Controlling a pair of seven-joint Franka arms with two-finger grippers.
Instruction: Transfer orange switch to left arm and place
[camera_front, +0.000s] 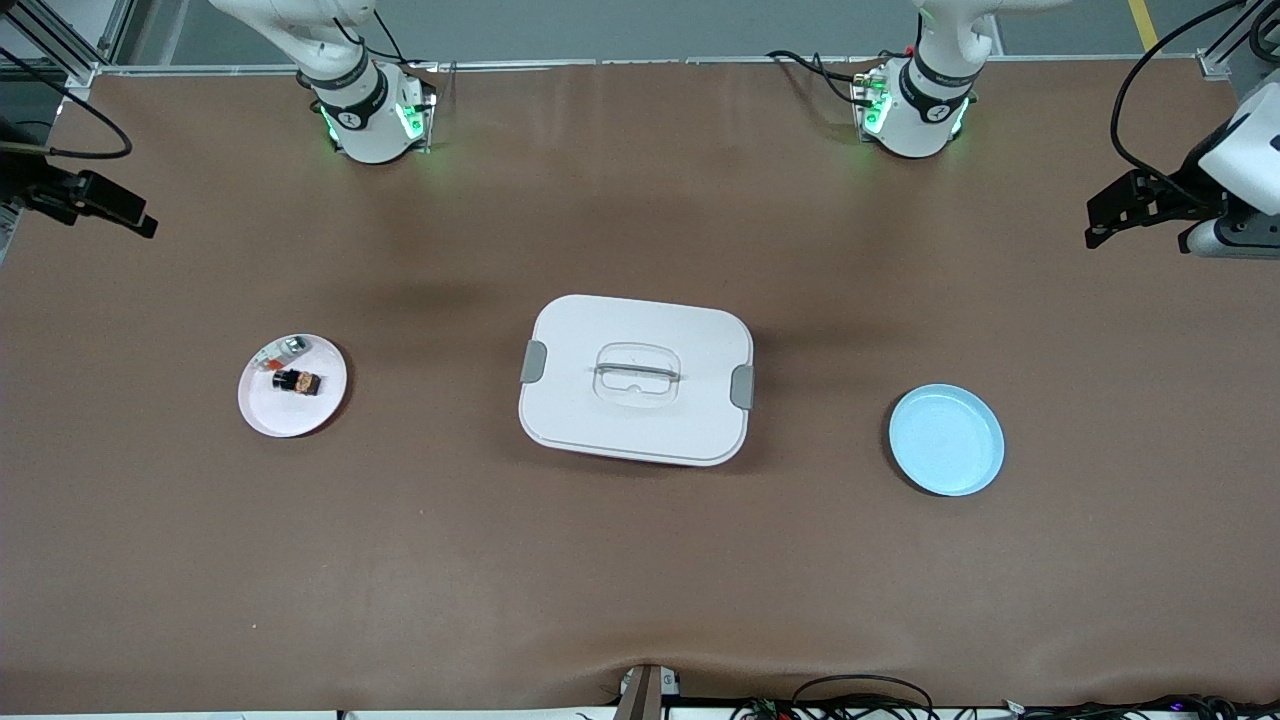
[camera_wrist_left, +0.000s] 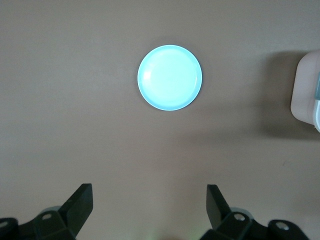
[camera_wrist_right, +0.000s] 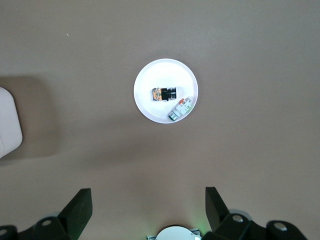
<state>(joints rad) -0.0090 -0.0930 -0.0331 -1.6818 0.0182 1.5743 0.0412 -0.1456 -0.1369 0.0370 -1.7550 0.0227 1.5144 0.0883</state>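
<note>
White box (camera_front: 636, 400), pink plate (camera_front: 290, 415), blue plate (camera_front: 946, 440).

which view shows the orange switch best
The right wrist view: the orange switch lies unobstructed near the picture's middle on the pink plate, beside the small silver-and-clear piece. The front view shows the switch too, but smaller, toward the right arm's end of the table. The left wrist view does not show it.
</note>
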